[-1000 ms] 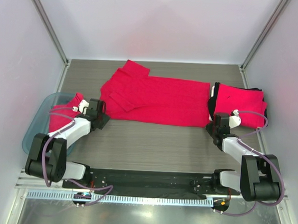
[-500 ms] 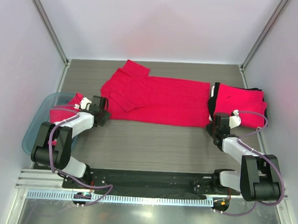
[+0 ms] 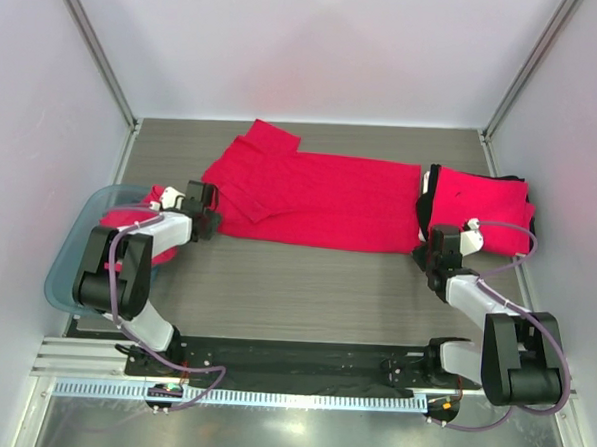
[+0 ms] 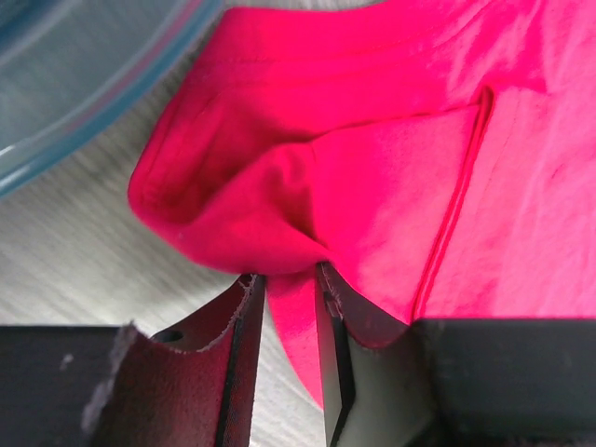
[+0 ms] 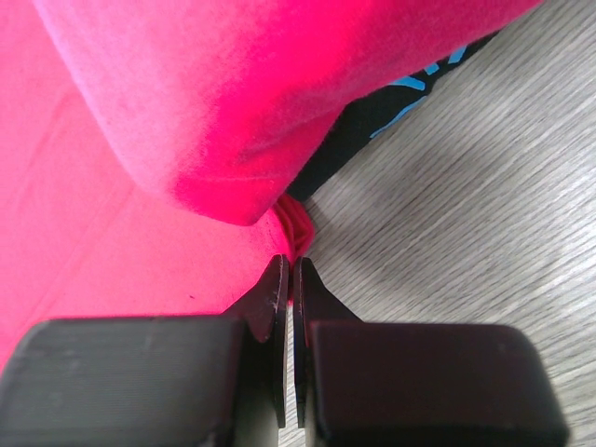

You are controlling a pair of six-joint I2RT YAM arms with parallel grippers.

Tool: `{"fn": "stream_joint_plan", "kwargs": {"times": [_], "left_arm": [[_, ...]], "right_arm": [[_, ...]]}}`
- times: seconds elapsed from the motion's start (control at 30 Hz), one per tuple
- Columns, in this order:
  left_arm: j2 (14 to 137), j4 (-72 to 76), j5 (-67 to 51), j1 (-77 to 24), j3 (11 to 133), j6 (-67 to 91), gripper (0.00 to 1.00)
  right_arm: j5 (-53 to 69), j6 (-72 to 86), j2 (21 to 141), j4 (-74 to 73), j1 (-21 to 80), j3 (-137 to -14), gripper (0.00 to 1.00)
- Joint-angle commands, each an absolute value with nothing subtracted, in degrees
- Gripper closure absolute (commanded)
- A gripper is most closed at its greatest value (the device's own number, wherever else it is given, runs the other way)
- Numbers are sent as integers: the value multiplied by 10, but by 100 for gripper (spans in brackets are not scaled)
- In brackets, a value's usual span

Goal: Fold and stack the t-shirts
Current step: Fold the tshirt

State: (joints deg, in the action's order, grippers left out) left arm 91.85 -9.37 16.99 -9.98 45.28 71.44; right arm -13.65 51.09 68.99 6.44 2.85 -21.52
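A red t-shirt (image 3: pixel 310 199) lies spread flat across the middle of the table. My left gripper (image 3: pixel 207 217) is at its near left corner. In the left wrist view the jaws (image 4: pixel 286 279) stand narrow, with a fold of the red cloth (image 4: pixel 372 186) between them. My right gripper (image 3: pixel 424 252) is at the shirt's near right corner. In the right wrist view it (image 5: pixel 291 265) is shut on a thin edge of the red cloth (image 5: pixel 140 233). A folded stack (image 3: pixel 480 205), red on top with a black shirt (image 5: pixel 372 121) under it, lies at the right.
A clear blue bin (image 3: pixel 71 267) stands at the left edge with another red shirt (image 3: pixel 128 220) in it; its rim shows in the left wrist view (image 4: pixel 84 112). The enclosure walls are close on both sides.
My left gripper has moved slightly at the shirt's near left corner, and its arm has folded in. The right arm has not moved.
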Motion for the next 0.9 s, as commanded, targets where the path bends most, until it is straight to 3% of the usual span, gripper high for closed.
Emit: {"fn": "stream_joint_plan", "kwargs": {"times": [0.0, 0.17, 0.3, 0.7, 0.87], "left_arm": [[962, -132, 181, -95, 453, 726, 69], [982, -215, 208, -95, 506, 715, 74], [967, -221, 212, -94, 509, 703, 100], [745, -245, 270, -96, 491, 630, 100], [715, -312, 315, -96, 557, 619, 100]], "right_arm": [[-140, 503, 672, 84, 24, -213, 97], [-136, 504, 664, 84, 24, -214, 97], [-138, 502, 656, 83, 24, -209, 97], [-138, 491, 606, 63, 25, -228, 99], [-146, 490, 600, -43, 25, -337, 99]]}}
